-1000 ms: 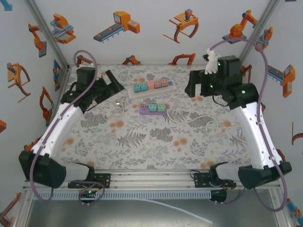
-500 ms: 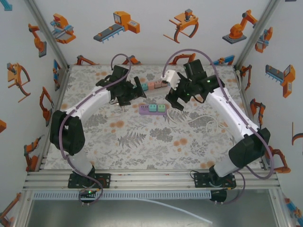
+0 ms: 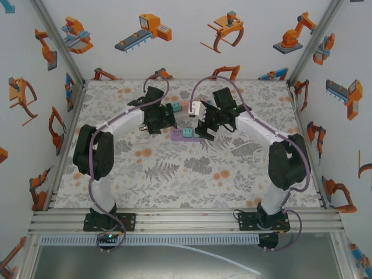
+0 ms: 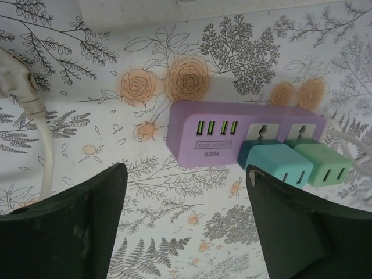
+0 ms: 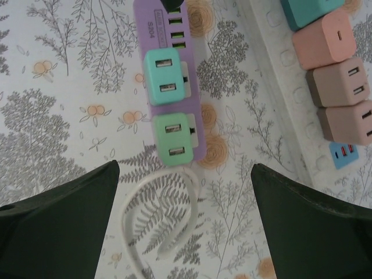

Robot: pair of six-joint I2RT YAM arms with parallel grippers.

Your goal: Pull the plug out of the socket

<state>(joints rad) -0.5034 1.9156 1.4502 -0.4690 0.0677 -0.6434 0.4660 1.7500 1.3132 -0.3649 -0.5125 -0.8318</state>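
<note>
Landmark: purple power strip, marked "USB SOCKET S204", lying flat on the floral table cover.

Task's thing: 2 cube-shaped plugs sit side by side in the strip's sockets, past its row of 4 USB slots: a teal plug next to the slots and a green plug at the cable end.

Look of the plugs: smooth, matte, with rounded corners. Each carries 2 USB ports on its outer face. Both appear fully seated against the strip. Which 1 is meant cannot be told.

Left gripper: just off the strip's USB-slot end, jaws apart and holding nothing. In the left wrist view 1 finger stands just beside the teal plug.

Right gripper: above the strip's cable end, jaws wide and empty, over the white cable that leaves the strip.

Step in hand: approach and alignment, judged from both grippers poised at the strip with no contact.

Next move calls for: 1 gripper to steady the strip and the other to close across a plug's flat sides, then a straight pull away from the socket face.

Neighbour: a white power strip with pastel adapters lies just beyond the purple strip.
</note>
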